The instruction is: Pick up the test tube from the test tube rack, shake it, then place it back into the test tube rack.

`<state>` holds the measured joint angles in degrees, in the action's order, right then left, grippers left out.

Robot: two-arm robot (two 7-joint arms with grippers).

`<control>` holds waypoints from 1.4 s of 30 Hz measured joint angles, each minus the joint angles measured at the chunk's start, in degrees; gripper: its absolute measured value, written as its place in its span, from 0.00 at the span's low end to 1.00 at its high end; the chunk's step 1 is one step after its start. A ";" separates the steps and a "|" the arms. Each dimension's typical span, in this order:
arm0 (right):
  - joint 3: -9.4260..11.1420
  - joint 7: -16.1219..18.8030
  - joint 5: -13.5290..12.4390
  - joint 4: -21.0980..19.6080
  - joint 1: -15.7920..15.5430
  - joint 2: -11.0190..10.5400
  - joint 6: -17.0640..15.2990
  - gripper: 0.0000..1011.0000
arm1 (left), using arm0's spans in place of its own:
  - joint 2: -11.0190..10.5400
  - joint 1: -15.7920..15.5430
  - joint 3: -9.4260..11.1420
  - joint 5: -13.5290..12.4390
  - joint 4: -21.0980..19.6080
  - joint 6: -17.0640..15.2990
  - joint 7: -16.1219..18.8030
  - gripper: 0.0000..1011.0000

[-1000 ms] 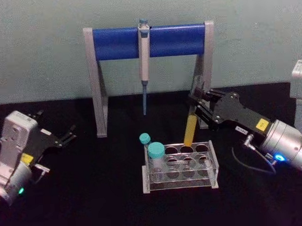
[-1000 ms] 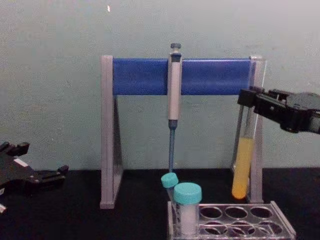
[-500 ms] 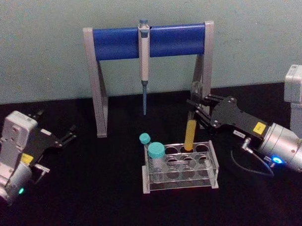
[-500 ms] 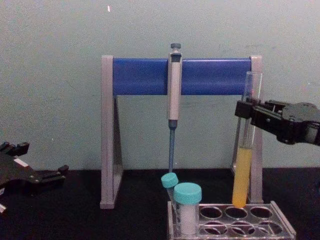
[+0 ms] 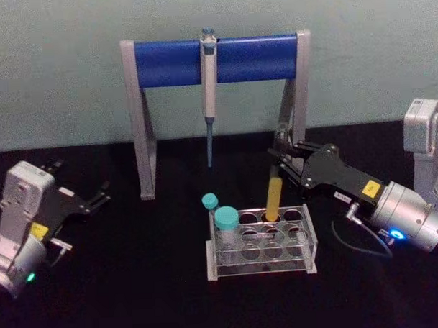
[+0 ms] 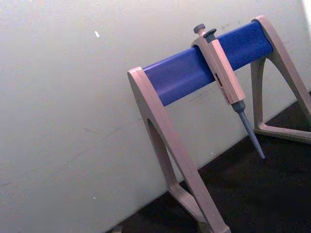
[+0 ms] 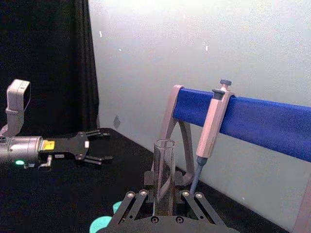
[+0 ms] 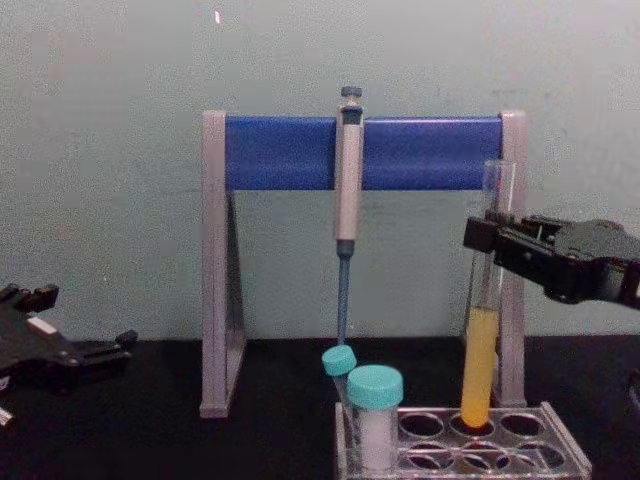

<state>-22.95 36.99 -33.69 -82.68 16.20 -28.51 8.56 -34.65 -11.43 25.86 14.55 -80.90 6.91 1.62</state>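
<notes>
Black tabletop point(image 5: 137, 296): your right gripper point(image 5: 279, 161) clenches the test tube point(image 5: 275, 194), yellow-filled tip inside the test tube rack point(image 5: 263, 262); left gripper point(image 5: 101, 196) idle, released.

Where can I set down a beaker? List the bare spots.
Bare table lies between the left gripper and the test tube rack, in front of it, and between the pipette stand legs. It is crowded at the rack's back row, where the right gripper holds the test tube.
</notes>
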 joint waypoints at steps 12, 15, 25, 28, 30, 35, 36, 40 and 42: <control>-0.44 -0.02 0.80 1.39 0.54 0.60 0.00 0.23 | 0.00 0.00 0.00 0.00 0.00 0.00 0.00 0.99; -0.54 -0.04 0.99 1.70 0.68 0.72 -0.04 0.23 | 0.00 0.00 0.00 0.00 0.00 0.00 0.00 0.99; -1.04 0.06 1.42 3.61 1.41 1.40 -0.36 0.23 | 0.00 0.00 0.00 0.00 0.00 0.00 0.00 0.99; -1.22 0.21 1.48 4.19 1.61 1.59 -0.53 0.23 | 0.00 0.00 0.00 0.00 0.00 0.00 0.00 0.99; -1.32 0.31 1.52 4.44 1.73 1.67 -0.63 0.23 | 0.00 0.00 0.00 0.00 0.00 0.00 0.00 0.99; -1.69 0.49 1.67 5.26 2.18 1.91 -1.08 0.23 | 0.00 0.00 0.00 0.00 0.00 0.00 0.00 0.99; -1.76 0.52 1.70 5.38 2.25 1.95 -1.16 0.23 | 0.00 0.00 0.00 0.00 0.00 0.00 0.00 0.99; -2.07 0.62 1.90 5.87 2.59 2.05 -1.50 0.23 | 0.00 0.00 0.00 0.00 0.00 0.00 0.00 0.99; -2.30 0.70 2.10 6.15 2.80 2.07 -1.71 0.23 | 0.00 0.00 0.00 0.00 0.00 0.00 0.00 0.99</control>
<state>-25.25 37.69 -31.59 -76.53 19.00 -26.44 6.85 -34.65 -11.43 25.86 14.55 -80.90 6.91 1.62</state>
